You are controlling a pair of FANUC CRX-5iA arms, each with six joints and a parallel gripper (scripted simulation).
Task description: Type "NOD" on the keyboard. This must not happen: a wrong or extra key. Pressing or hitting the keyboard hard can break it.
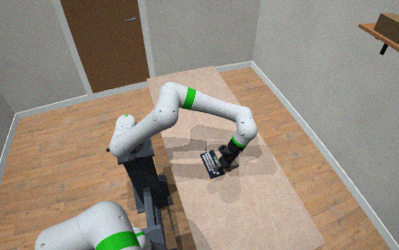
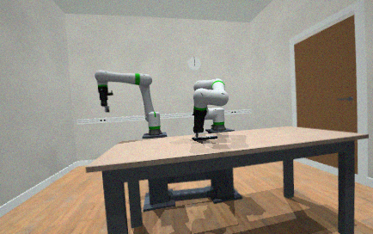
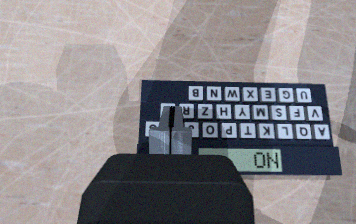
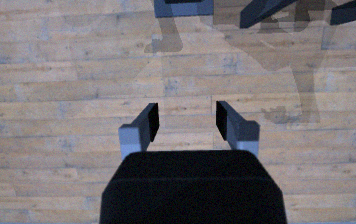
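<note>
While the left claw (image 1: 219, 169) (image 2: 197, 137) (image 3: 172, 117) is closed with nothing in its grip, its tips point down at the keyboard (image 1: 213, 159) (image 2: 210, 138) (image 3: 232, 138), above the partly covered keys beside R (image 3: 186, 111). Whether they touch a key, I cannot tell.

Running sideways across the claw's front, the keyboard's long axis lies roughly along the desk (image 1: 271, 216) (image 2: 266, 142) (image 3: 30, 65). The letters' tops face the claw's body, as does the display (image 3: 240, 160), which reads "NO". N (image 3: 214, 93) and B (image 3: 195, 93) are in the row farthest from that body; most of the keys stretch off to one side of the tips, toward A (image 3: 321, 131). The claw hides part of the row nearest the display.

Well apart from it, the right claw (image 2: 107, 110) (image 4: 187, 113) hangs wide and empty, with floorboards (image 4: 185, 85) showing between its fingers.

Only the left wrist view makes the letters and display text readable. The exterior view alone shows the wall clock (image 2: 194, 63); the top view alone shows a box (image 1: 388, 28) on a wall shelf (image 1: 368, 29).
</note>
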